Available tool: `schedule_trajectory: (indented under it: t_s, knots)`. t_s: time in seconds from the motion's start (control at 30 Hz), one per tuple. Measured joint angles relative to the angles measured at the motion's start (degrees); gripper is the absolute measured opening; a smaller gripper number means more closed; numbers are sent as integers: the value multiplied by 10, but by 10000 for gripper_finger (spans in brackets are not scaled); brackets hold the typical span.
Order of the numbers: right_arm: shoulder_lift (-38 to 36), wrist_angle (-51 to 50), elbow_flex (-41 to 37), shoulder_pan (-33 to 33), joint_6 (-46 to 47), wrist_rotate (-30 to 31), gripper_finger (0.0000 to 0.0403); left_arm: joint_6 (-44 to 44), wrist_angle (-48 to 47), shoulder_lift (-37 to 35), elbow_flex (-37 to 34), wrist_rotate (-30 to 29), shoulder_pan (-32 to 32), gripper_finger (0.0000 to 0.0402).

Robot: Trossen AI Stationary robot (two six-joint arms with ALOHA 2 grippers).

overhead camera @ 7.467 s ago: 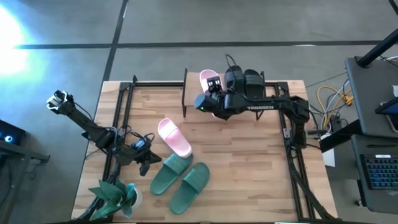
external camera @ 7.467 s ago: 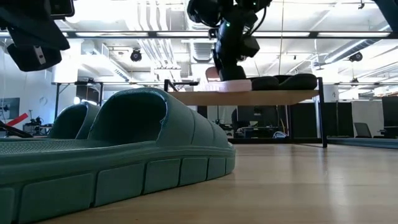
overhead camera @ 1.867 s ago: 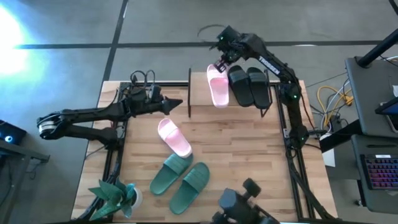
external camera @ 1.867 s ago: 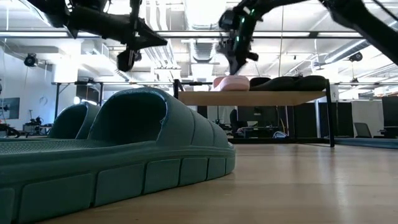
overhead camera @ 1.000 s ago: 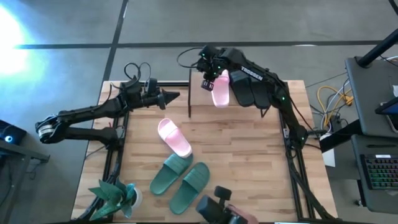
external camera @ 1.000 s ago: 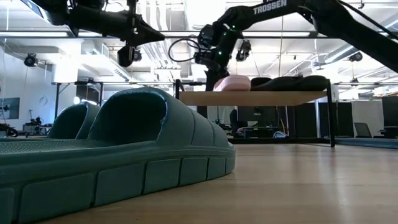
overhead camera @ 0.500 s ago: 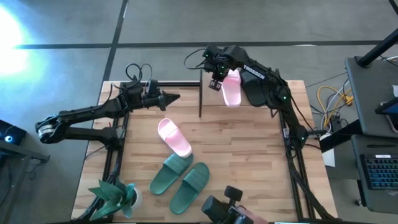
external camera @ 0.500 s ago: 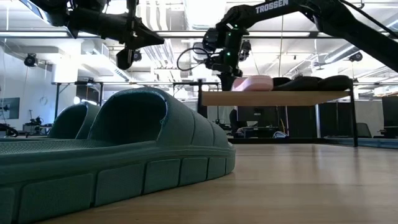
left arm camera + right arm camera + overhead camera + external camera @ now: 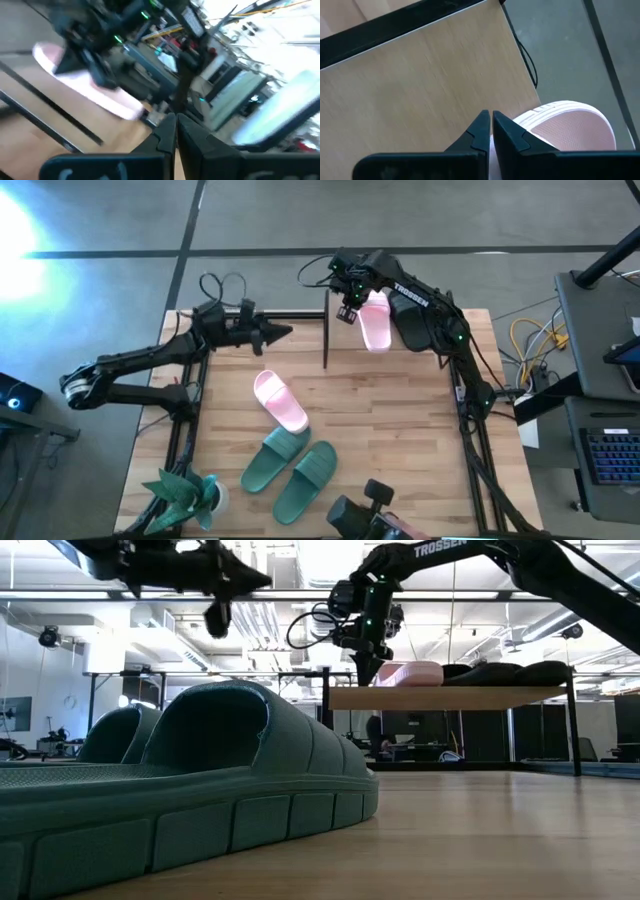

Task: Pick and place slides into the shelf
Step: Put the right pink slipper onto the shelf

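The shelf (image 9: 345,345) stands at the table's far side. It carries one light pink slide (image 9: 375,322) and two black slides (image 9: 418,328). My right gripper (image 9: 348,310) is shut and points steeply down at the shelf's left end, just left of that pink slide (image 9: 405,673). My left gripper (image 9: 285,332) is shut and level in the air over the far left, pointing toward the shelf. A second pink slide (image 9: 280,400) lies sole-down mid-table. Two dark green slides (image 9: 268,460) (image 9: 305,478) lie nearer the front. My right gripper's shut fingers (image 9: 512,132) come from above and stand close by the left side of the pink slide (image 9: 555,127) on the shelf, near its far end. I cannot tell whether they touch the slide or the shelf top (image 9: 420,90).
A potted plant (image 9: 185,492) stands at the near left corner. A dark device (image 9: 360,518) sits at the near edge. Black frame rails (image 9: 190,390) run along both table sides. Bare wood lies between the shelf and the loose slides.
The shelf with its pink and black slides has slid toward the table's right edge, and my right gripper is now at the pink slide's left side. My left gripper has risen a good way and rolled, staying shut.
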Motion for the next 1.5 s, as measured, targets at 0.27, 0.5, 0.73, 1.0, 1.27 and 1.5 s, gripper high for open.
schedule_trajectory:
  t_s: [0.27,0.5,0.73,1.0,1.27,1.5]
  knots:
    - [-1,-2,0,0,7,-1,13,170,-41,180,140,193,71,0]
    - [-1,-12,0,0,10,-2,13,522,-337,279,305,118,65,0]
    - [-2,-12,1,0,15,-2,13,578,-356,335,368,106,56,0]
    - [-2,-12,1,-2,29,-2,13,603,-350,358,370,97,27,0]
    - [-2,-13,1,-3,34,-6,13,608,-331,376,371,25,4,0]
    - [-3,-20,1,-3,25,-9,13,602,-335,397,373,-21,4,0]
